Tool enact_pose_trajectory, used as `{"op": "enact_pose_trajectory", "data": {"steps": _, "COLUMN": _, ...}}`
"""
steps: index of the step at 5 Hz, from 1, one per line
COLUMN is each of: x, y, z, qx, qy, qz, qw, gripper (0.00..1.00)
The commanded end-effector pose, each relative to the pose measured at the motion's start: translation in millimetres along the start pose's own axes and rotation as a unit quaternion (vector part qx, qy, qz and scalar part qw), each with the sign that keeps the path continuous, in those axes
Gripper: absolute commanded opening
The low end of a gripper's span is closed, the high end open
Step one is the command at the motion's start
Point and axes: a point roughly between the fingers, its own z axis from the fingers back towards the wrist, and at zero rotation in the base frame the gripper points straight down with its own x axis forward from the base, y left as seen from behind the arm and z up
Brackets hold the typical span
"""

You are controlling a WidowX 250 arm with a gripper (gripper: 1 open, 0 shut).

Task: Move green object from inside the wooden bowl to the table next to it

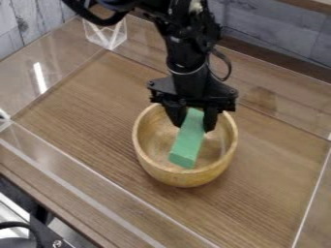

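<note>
End effector (pixel 195 109): closed on upper end of green object, above wooden bowl
Green object (pixel 189 142): tilted, lower end inside wooden bowl
Wooden bowl (pixel 155 155): on counter (pixel 91 107), between clear acrylic walls (pixel 52 53)

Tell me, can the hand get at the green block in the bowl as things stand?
Probably yes: the hand is already down at the green block's upper end inside the bowl, apparently shut on it, nothing between.

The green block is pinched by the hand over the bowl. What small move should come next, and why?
Probably a straight lift: the hand is shut on the green block's top end, but its lower end is inside the wooden bowl, below the rim.
</note>
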Motion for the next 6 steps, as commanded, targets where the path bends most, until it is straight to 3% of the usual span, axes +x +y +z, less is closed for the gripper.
{"op": "enact_pose_trajectory", "data": {"steps": 1, "x": 14.0, "y": 0.0, "z": 10.9, "qx": -0.002, "qy": -0.026, "qz": 0.016, "qw": 0.9995, "gripper": 0.0}}
{"op": "enact_pose_trajectory", "data": {"steps": 3, "x": 14.4, "y": 18.0, "z": 29.2, "qx": 0.004, "qy": -0.026, "qz": 0.031, "qw": 0.9992, "gripper": 0.0}}
{"op": "enact_pose_trajectory", "data": {"steps": 5, "x": 24.4, "y": 13.1, "z": 25.3, "qx": 0.014, "qy": -0.028, "qz": 0.055, "qw": 0.998, "gripper": 0.0}}
{"op": "enact_pose_trajectory", "data": {"steps": 6, "x": 28.8, "y": 13.0, "z": 25.1, "qx": 0.013, "qy": -0.028, "qz": 0.045, "qw": 0.9985, "gripper": 0.0}}
